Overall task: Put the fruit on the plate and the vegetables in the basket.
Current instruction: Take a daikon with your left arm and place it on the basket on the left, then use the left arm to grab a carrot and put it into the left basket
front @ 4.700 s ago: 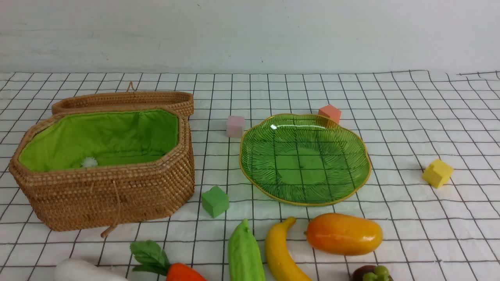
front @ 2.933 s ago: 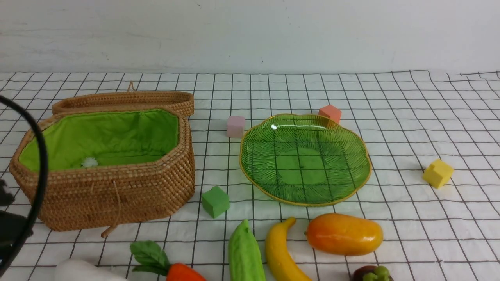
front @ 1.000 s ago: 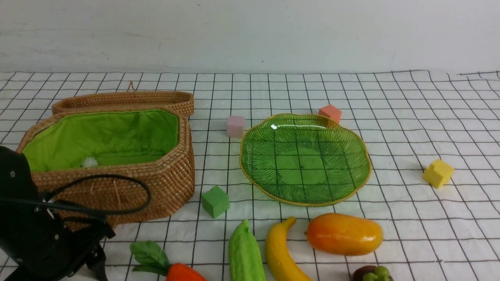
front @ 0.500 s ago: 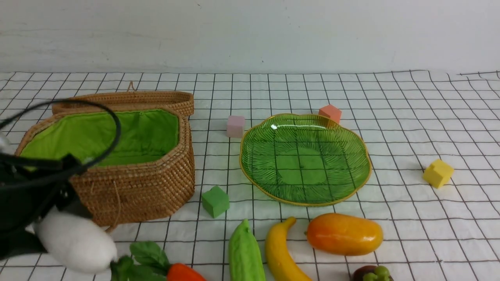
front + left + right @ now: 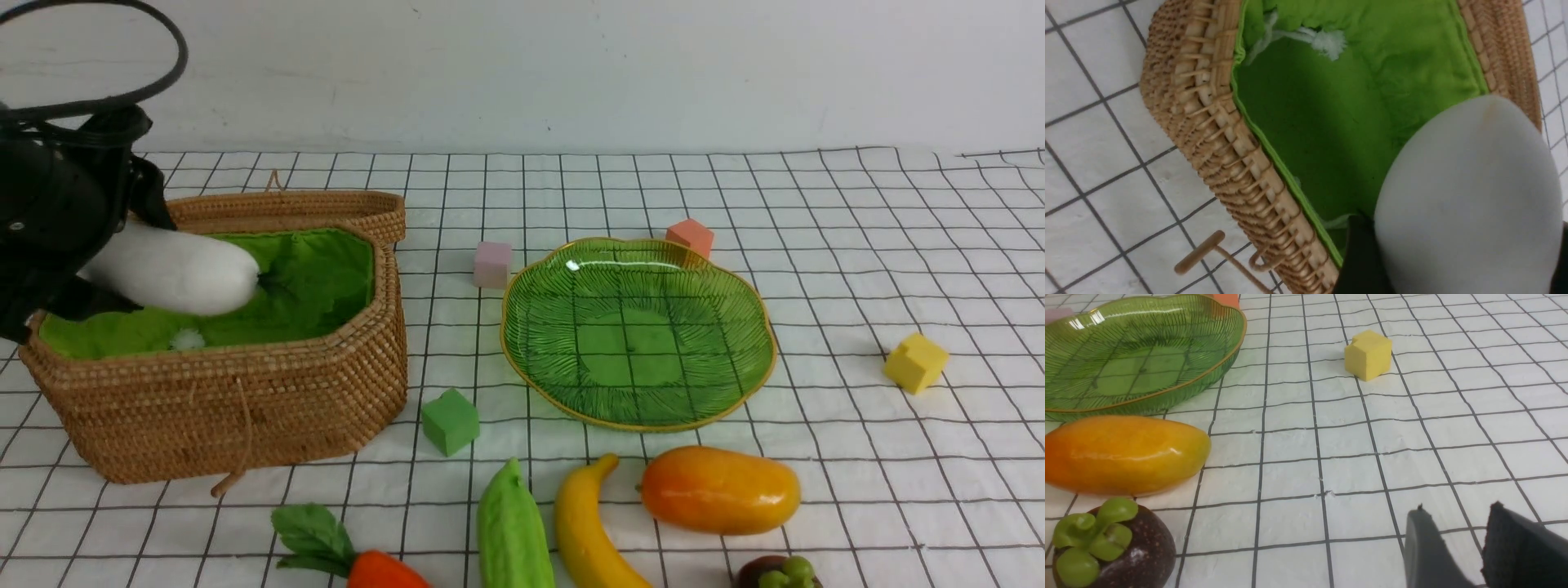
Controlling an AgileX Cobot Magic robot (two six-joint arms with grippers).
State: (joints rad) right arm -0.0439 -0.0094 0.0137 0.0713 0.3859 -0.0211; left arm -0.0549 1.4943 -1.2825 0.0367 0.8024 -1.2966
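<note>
We see the left hand [image 5: 122, 253] clamped on a white toy radish [image 5: 180, 273], gripping it toward its leafless end. It holds the radish roughly level over the left part of the octagonal brown wicker basket with green cloth lining [image 5: 245, 400]. The radish's free end points right, above the lining and clear of the rim. The basket stands at the far left of the desk covered in white black-gridded cloth [image 5: 857, 245], and its matching wicker lid [image 5: 286, 208] lies just behind it.

In the right wrist view, the right hand [image 5: 1457, 522] sits low over the cloth at the near right, its fingers parted and gripping no object.

The shallow green glass plate with a gold rim [image 5: 637, 335] lies right of the basket. Along the near edge, from left to right, lie:
- an orange toy carrot with dark leaves [image 5: 384, 570]
- a light green gourd [image 5: 510, 531]
- a curved yellow banana [image 5: 584, 531]
- an oblong orange-yellow mango [image 5: 718, 488]
- a dark purple mangosteen [image 5: 775, 572]

A green foam cube [image 5: 449, 420] sits between the basket and the gourd. A yellow foam cube [image 5: 916, 362] sits well right of the plate.
</note>
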